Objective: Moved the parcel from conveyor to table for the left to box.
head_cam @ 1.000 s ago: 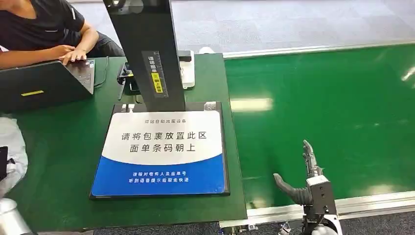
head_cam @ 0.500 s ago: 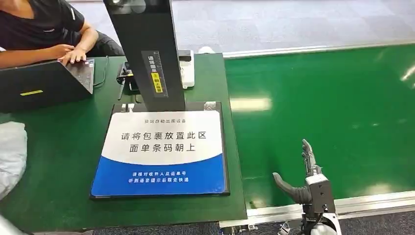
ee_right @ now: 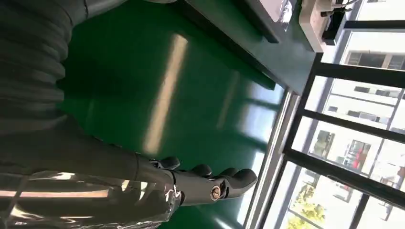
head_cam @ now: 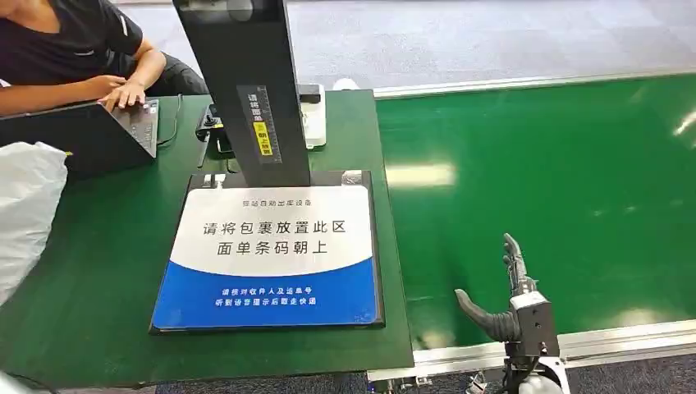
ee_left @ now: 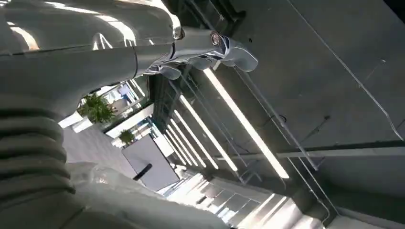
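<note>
Conveyor: the wide green conveyor belt (head_cam: pixel 558 180) lies bare, with room all round the right hand (head_cam: pixel 507 300), which is over its near edge with fingers apart and holding nothing.
Table middle: the tall dark scanner column (head_cam: pixel 246 90) rises from the blue-and-white placement mat (head_cam: pixel 271 254), blocking the mat's far end; the near part of the mat is bare.
Table far left: an open black laptop (head_cam: pixel 90 135) with a person's hand (head_cam: pixel 123 93) on it closes that corner.
Table left edge: a white plastic-wrapped parcel (head_cam: pixel 25 209) bulges in there.
Table between: a strip of bare green table top (head_cam: pixel 107 271) runs from parcel to mat.
</note>
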Controlling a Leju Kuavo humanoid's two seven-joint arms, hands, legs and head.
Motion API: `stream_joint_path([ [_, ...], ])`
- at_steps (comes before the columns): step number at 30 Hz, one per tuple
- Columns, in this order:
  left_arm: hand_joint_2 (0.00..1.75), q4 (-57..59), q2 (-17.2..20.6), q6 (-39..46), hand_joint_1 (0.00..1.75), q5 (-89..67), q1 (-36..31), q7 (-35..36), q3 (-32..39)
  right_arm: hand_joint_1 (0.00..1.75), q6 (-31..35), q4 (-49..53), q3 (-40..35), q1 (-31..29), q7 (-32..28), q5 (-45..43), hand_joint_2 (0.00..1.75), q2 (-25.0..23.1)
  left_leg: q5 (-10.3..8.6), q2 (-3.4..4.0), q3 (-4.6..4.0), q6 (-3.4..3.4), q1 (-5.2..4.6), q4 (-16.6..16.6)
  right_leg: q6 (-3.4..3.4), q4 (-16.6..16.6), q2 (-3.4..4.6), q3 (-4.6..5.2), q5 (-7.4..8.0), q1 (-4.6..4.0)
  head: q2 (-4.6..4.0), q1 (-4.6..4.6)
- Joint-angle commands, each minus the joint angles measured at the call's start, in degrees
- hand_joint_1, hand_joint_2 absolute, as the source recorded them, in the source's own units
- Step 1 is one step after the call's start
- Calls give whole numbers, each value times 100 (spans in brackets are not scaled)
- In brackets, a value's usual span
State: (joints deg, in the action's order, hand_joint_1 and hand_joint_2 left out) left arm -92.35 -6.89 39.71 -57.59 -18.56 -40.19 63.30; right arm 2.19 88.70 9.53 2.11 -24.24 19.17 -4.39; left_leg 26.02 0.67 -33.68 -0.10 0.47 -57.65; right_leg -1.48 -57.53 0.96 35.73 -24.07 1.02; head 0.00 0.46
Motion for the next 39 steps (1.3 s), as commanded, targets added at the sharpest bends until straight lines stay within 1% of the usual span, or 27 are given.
stream_joint_path([
  [1, 0, -128, -175, 29, 0, 27, -99, 19, -23, 0, 26, -163, -53, 1, 10, -28, 175, -56, 4, -16, 25, -1, 2, 8, 11, 6, -19, -26, -6, -4, 0, 2],
  [4, 0, -128, -175, 29, 0, 27, -99, 19, -23, 0, 26, -163, -53, 1, 10, -28, 175, -56, 1, -8, 6, 0, 2, 2, 5, 2, -10, -8, -2, -3, 0, 0],
  [9, 0, -195, -171, 29, 0, 104, -138, 19, -12, 0, 10, -207, -78, -36, 31, -28, 175, -18, 3, -13, 22, -1, 2, 7, 11, 4, -16, -22, -5, -3, 0, 0],
  [10, 0, -234, -174, 29, 0, 181, -131, 19, -47, 0, 10, -204, -83, -35, 31, -28, 175, -12, 2, -8, 9, -1, 3, 2, 7, 1, -10, -11, -2, -3, 0, 0],
  [11, 0, -360, -191, 29, 0, 303, -121, 19, -99, 0, 10, -212, -98, -43, 31, -27, 175, -6, 3, -13, 19, -1, 3, 6, 10, 3, -16, -20, -4, -4, 0, 0],
  [12, 0, -380, -206, 29, 0, 416, -130, 19, -132, 0, 10, -224, -109, -59, 31, -27, 175, 3, 2, -10, 6, -1, 4, 0, 7, 1, -12, -9, -2, -5, 0, 0],
  [14, 0, -536, -241, 29, 0, 488, -68, 19, -192, 0, 10, -231, -141, -35, 31, -26, 175, 2, 4, -15, 19, -1, 4, 3, 11, 2, -19, -21, -6, -6, 0, 0],
  [15, 0, -467, -240, 29, 0, 449, -52, 19, -216, 0, 9, -241, -158, -38, 31, -26, 175, 14, 2, -11, 9, -1, 4, 2, 7, 2, -14, -12, -3, -5, 0, 0],
  [16, 0, 261, -247, 29, 0, -341, -170, 19, 169, 0, 84, -199, -113, -5, 50, -42, 175, -14, 4, -16, 21, -1, 4, 5, 11, 4, -20, -23, -6, -6, 0, 0],
  [17, 0, 1701, -30, 29, 0, -1585, -486, 425, 257, 0, 125, -112, -83, 55, 77, -68, 175, -15, 4, -17, 28, -1, 3, 8, 12, 6, -21, -30, -7, -5, 0, 2],
  [18, 0, 2246, 23, 29, 0, -1661, -585, 429, 294, 0, 97, -83, -12, 81, 89, -76, 175, -39, -7, -24, 30, -1, -8, 23, 9, 10, -26, -30, -4, 7, 0, 2],
  [20, 0, 2246, 23, 29, 0, -1661, -585, 429, 294, 0, 97, -83, -12, 81, 89, -76, 175, -39, -16, -39, 50, -3, -12, 41, 14, 21, -42, -47, -2, 10, 0, 2],
  [21, 0, 2925, 142, 29, 0, -1695, -665, 855, 172, 0, 90, 33, 4, 163, 84, -66, 175, -32, -15, -38, 39, -2, -17, 32, 9, 13, -40, -36, -5, 17, 0, 2],
  [22, 0, 4539, 940, 29, 0, -3241, -364, 3355, -1222, 0, 59, 52, -19, 172, 106, -57, 175, -20, -15, -44, 40, -3, -17, 31, 7, 12, -46, -42, -7, 16, 0, -4],
  [23, 0, 5120, 1273, 29, 0, -3241, -239, 4063, -1876, 0, 14, -52, -56, 101, 134, -46, 175, -16, -20, -58, 31, -3, -19, 31, 1, 11, -59, -41, -7, 18, 0, 4],
  [24, 0, 4772, 1241, 29, 0, -2934, 15, 4149, -2115, 0, 12, -145, -79, 36, 135, -42, 175, -36, -21, -59, 37, -6, -17, 36, 7, 15, -60, -42, -5, 14, 0, 0],
  [25, 0, 4764, 1279, 29, 0, -2916, 106, 4190, -2234, 0, 11, -187, -96, 6, 135, -39, 175, -39, -18, -37, 30, -5, -18, 32, 9, 13, -43, -28, -1, 12, 0, 7],
  [26, 0, 4973, 1360, 29, 0, -2833, 121, 4199, -2377, 0, 30, -242, -99, -34, 142, -17, 175, -41, -19, -28, 43, -8, -20, 40, 20, 17, -38, -34, 5, 15, 0, -4],
  [27, 0, 5314, 1467, -12, 0, -2796, 55, 4207, -2495, 0, 38, -265, -115, -53, 136, -12, 175, -27, -13, -19, 30, -11, -12, 21, 17, 4, -26, -21, 2, 10, 0, 0],
  [28, 0, 5706, 1621, -836, 0, -2925, -63, 4299, -2768, 0, 44, -346, -135, -120, 123, -1, 175, 1, -12, -18, 35, -13, -7, 21, 22, 7, -25, -25, 2, 2, 0, -4],
  [29, 0, 5871, 1671, -1472, 0, -2902, -126, 4295, -2893, 0, 42, -412, -148, -172, 104, 10, 175, 11, -13, -9, 28, -12, -9, 20, 19, 8, -17, -20, 5, -4, 0, 2],
  [30, 0, 5893, 1716, -1792, 0, -2776, -290, 4119, -3034, 0, 50, -446, -122, -353, -249, -72, 175, -41, -11, -10, 34, -11, -10, 24, 20, 11, -19, -28, 5, -6, 0, 5],
  [31, 0, 5769, 1683, -1779, 0, -2736, -228, 4391, -3077, 0, 24, -391, -136, -273, 141, 73, 175, -49, -15, -14, 28, -12, -8, 22, 18, 6, -21, -23, 4, -2, 0, -2],
  [32, 0, 5714, 1659, -1452, 0, -2668, -138, 4455, -3102, 0, 32, -345, -125, -216, 153, 76, 175, -78, -15, -20, 24, -14, 0, 15, 22, 3, -27, -22, 4, -8, 0, 2],
  [34, 0, 5866, 1752, -1667, 0, -2633, -70, 4367, -3258, 0, 30, -314, -121, -161, 152, 87, 175, -97, -11, -12, 34, -14, 0, 18, 22, 6, -16, -27, 4, -4, 0, -2],
  [36, 0, 5819, 1767, -1437, 0, -2549, -45, 4401, -3250, 0, 29, -312, -112, -149, 152, 89, 175, -123, -6, 4, 31, -12, 3, 17, 20, 9, 0, -26, 7, -8, 0, 2],
  [39, 0, 5819, 1779, -1448, 0, -2550, -58, 4401, -3252, 0, 29, -311, -114, -149, 152, 89, 175, -126, -7, -2, 28, -14, 4, 16, 21, 5, -6, -23, 4, -4, 0, 2],
])
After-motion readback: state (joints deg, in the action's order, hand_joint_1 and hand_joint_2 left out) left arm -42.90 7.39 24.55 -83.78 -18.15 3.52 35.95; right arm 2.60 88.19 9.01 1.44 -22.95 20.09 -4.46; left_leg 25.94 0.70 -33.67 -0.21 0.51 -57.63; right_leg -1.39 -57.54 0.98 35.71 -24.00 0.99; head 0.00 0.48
